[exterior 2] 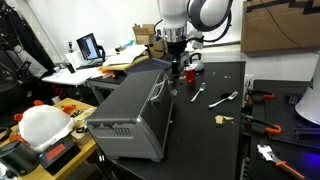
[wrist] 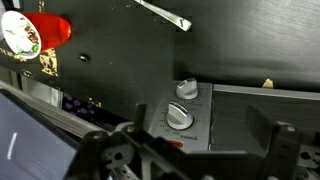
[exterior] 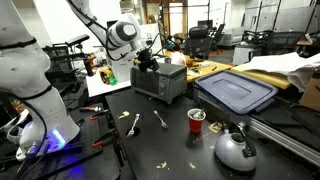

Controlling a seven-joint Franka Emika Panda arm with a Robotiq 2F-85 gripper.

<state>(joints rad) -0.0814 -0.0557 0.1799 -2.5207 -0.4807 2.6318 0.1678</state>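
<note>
Pincer [wrist: 190, 150]: spread wide, nothing held between the jaws. Poised just over the control end of a grey toaster oven [exterior 2: 135, 112], pointing down; impossible to say whether touching.

Directly beneath in the wrist view, two round knobs [wrist: 187, 89], one close behind the other, on the oven's panel.

Beyond the oven's edge, on the dark table [exterior 2: 215, 140], a fork [exterior 2: 222, 98] and a spoon [exterior 2: 197, 94] lying near each other.

Farther out from the pincer, a red cup [exterior: 196, 120] standing upright. Farther still in an exterior view, a grey kettle [exterior: 235, 148] and a blue lid [exterior: 237, 90].
</note>
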